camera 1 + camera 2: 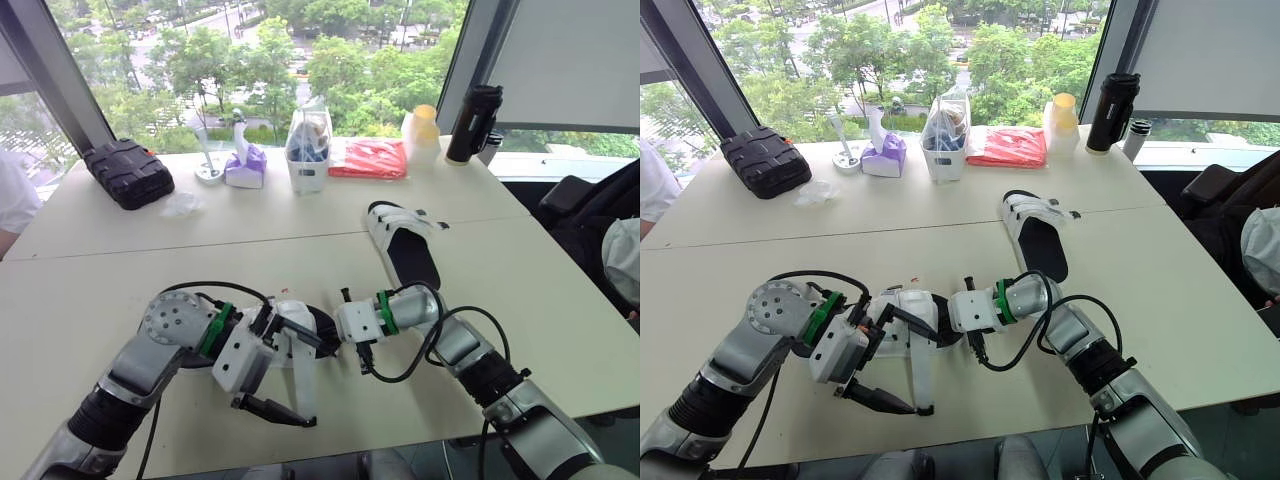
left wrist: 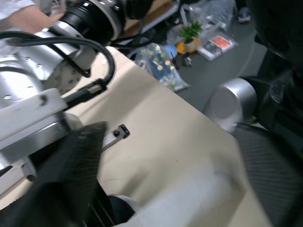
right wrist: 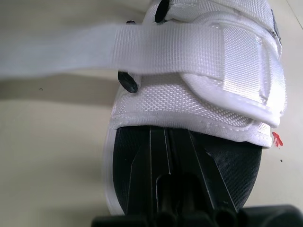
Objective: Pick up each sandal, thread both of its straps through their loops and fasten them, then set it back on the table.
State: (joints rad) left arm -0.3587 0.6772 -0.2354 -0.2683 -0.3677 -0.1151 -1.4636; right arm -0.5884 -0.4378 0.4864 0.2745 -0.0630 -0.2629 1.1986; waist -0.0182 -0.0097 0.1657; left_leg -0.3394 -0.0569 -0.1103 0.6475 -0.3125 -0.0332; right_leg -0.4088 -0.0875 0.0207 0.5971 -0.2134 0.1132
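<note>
Right now the near sandal (image 1: 300, 322) sits low over the table (image 1: 120, 270), between both grippers. Its long axis runs crosswise: toe end at the right gripper (image 3: 173, 146), heel end toward the left gripper (image 1: 316, 385). The left gripper is nearer the loose strap (image 3: 165, 45), which runs toward the robot across its wide-open jaws, ungripped. Whether the right gripper clamps the toe, I cannot tell. The loop is hidden. The second sandal (image 1: 402, 248) lies farther back.

The near white fabric sandal (image 3: 203, 94) lies at the front of the pale table (image 1: 100, 280); the other white fabric sandal (image 1: 405, 250) lies behind it, rightward. Along the far edge, left to right: black hard case (image 1: 127, 172), white plastic bin (image 1: 308, 160), black metal flask (image 1: 472, 124).
</note>
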